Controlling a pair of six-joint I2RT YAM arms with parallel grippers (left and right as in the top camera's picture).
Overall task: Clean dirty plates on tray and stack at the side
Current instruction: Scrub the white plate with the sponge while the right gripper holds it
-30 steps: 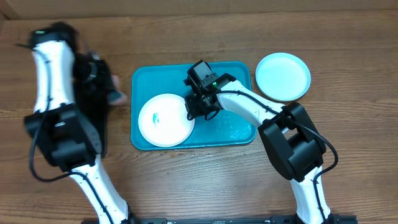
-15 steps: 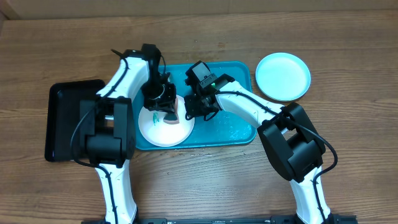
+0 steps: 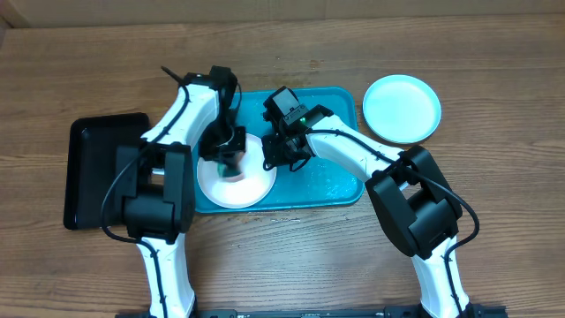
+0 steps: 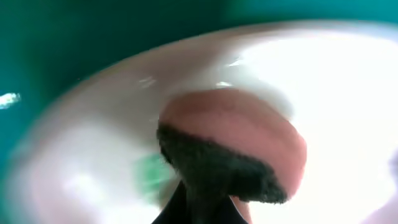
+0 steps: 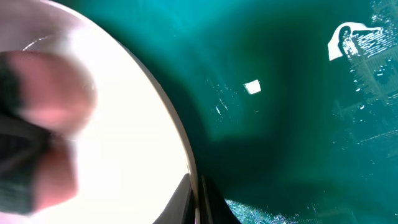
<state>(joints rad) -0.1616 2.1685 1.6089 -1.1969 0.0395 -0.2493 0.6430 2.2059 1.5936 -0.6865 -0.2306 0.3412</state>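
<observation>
- Plain brown wooden table [image 3: 291, 265] seen from overhead, with the teal tray [image 3: 331, 181] sitting pretty much dead centre.
- The white plate [image 3: 252, 185] lies flat inside the tray, down toward the tray's 8 o'clock corner.
- The left gripper [image 3: 231, 159] is over that plate, jaws clamped on a sponge [image 4: 239, 134], pink with a dark scrubby layer, and the sponge is pressed onto the plate's face.
- The left wrist view is super blurry, but there's a green smear [image 4: 151, 174] on the plate at the sponge's 8 o'clock.
- The right gripper [image 3: 282, 159] is at the plate's 3 o'clock edge. On its wrist camera the jaws look nipped together on the rim.
- Wet specks [image 5: 367, 43] dot the bare tray floor beside the plate.
- The pale cyan plate [image 3: 402, 108] sits on the table just off the tray's 2 o'clock corner.
- A black tray [image 3: 93, 177] lies at the teal one's 9 o'clock.
</observation>
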